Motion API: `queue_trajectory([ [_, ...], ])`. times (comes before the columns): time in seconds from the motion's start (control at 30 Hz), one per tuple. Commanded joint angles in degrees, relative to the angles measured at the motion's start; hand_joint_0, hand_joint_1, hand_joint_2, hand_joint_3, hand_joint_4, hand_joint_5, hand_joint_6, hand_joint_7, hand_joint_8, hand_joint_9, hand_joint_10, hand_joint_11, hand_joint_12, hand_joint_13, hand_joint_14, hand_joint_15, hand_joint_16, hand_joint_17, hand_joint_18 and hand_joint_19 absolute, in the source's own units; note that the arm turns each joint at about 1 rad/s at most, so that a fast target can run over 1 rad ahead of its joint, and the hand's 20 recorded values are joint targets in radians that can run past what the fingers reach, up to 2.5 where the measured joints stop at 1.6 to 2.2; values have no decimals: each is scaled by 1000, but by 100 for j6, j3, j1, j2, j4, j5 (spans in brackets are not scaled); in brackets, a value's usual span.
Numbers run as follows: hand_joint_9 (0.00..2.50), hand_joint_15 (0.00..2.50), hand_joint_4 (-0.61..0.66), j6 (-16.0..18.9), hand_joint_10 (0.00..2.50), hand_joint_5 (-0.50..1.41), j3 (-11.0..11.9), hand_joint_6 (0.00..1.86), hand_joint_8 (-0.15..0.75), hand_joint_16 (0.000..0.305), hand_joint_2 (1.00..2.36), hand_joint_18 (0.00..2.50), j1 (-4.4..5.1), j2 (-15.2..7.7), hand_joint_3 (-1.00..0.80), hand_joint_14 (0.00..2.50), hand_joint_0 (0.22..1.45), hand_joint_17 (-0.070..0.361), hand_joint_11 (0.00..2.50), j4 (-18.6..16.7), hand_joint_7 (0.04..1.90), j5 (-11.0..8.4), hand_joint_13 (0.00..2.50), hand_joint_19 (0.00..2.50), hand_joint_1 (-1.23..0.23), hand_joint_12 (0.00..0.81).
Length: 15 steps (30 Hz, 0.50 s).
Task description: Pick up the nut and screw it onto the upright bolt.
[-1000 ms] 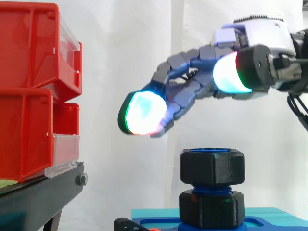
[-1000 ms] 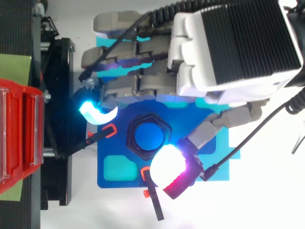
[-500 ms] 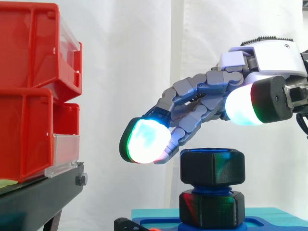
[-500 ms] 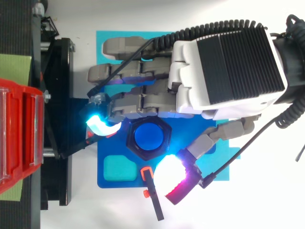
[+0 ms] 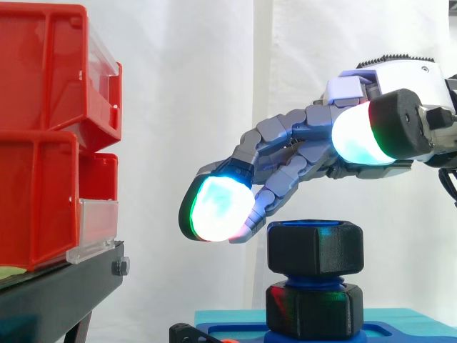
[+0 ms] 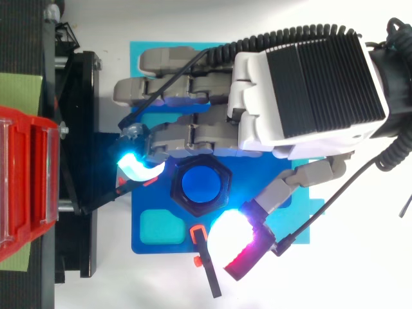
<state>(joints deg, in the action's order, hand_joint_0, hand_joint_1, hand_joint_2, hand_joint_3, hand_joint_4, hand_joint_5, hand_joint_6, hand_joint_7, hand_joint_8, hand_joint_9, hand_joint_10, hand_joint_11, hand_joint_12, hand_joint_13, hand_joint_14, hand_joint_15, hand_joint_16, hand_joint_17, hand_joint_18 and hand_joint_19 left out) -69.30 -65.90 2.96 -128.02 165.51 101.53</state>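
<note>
A black hex nut [image 5: 315, 248] sits on top of the upright blue bolt [image 6: 201, 185], above a second black hex piece [image 5: 314, 309] at the bolt's foot. From above, the nut [image 6: 177, 188] rings the blue bolt end. My hand [image 5: 335, 143] hovers just over the nut, open and apart from it. Its long fingers reach left past the nut, the nearest glowing fingertip [image 5: 214, 209] hanging beside the nut's upper left edge. The thumb pad [image 6: 232, 238] floats on the nut's other side. Nothing is held.
The bolt stands on a blue fixture plate [image 6: 154, 206] over a teal base [image 5: 221, 318]. Black clamp arms with orange tips [image 6: 206, 264] lie at the plate's edges. Red bins [image 5: 50, 143] on a black stand [image 5: 57, 293] rise to the left.
The hand has come down closer to the nut and its fingers have shifted slightly sideways. The thumb pad has since risen slightly. The nut has not moved.
</note>
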Motion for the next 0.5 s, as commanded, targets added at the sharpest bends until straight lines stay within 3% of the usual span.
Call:
queue_trajectory([
  [0.0, 451, 0, 262, 4, 0, -112, -2, 503, 240, 40, 1000, 0, 3, -4, -500, 0, 428, 90, 0, -10, 883, 7, 66, 0, -245, 321],
  [0.2, 466, 0, 300, 4, 0, -94, -2, 504, 248, 39, 1000, 0, -6, -4, -500, 0, 435, 87, 0, -1, 993, 7, 80, 0, -247, 318],
  [0.47, 486, 0, 293, 4, 0, -95, -2, 504, 252, 38, 1000, 0, -14, 5, -500, 0, 440, 85, 0, 52, 971, -1, 104, 0, -247, 319],
])
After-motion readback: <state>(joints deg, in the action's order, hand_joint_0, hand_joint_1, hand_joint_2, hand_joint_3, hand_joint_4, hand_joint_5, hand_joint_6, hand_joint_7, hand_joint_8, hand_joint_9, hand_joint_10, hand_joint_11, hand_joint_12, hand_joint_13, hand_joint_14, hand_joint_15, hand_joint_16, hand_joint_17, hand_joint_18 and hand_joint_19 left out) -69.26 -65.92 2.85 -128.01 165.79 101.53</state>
